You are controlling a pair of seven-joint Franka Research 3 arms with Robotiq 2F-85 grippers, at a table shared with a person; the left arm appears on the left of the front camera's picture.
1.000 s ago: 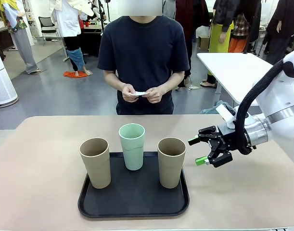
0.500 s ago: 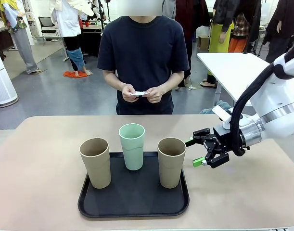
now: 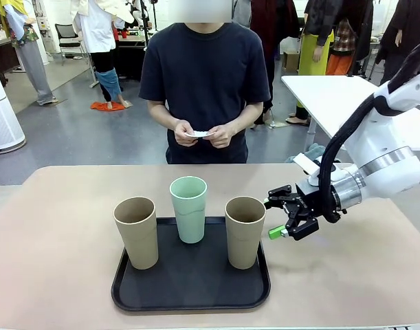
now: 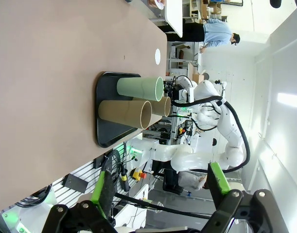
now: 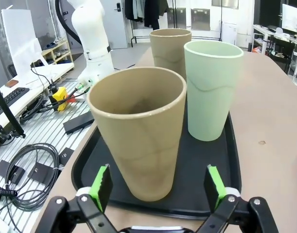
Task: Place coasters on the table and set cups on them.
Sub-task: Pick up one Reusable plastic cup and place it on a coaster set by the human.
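Tabletop [image 3: 58, 275]: beige, rounded corners. A black tray [image 3: 189, 294] lies on it at the middle, near the robot's edge.

Cups: all three stand upright on the tray, mouths up. The left tan cup [image 3: 136, 232] is at the tray's left. The mint green cup [image 3: 189, 208] is at the back centre. The right tan cup [image 3: 245, 230] is at the tray's right. We see gaps between them; none touches its neighbour.

Coasters [image 3: 201, 133]: we read them as the thin white piece pinched between both hands [image 3: 187, 133] of the person [image 3: 203, 75] standing at the far side. It is held in front of the body, well above the tabletop. We cannot tell how many are in the pinch.

Right end effector [image 3: 271, 218]: it comes in from the right, with its fingers roughly level and aimed at the right tan cup, just beside the cup's upper half. The jaws are spread wide and hold nothing. In its wrist view the green pads [image 5: 102, 187] stand to either side of the nearest tan cup's foot, with clear space on both sides, and the cup sits ahead of the fingertips. From the front we cannot tell whether the upper fingertip touches the cup wall.

Left end effector [image 4: 160, 187]: in its own wrist view the jaws are spread wide with nothing between them. It hangs off to the side of the tabletop, well apart from the tray, and looks sidelong at the three cups.
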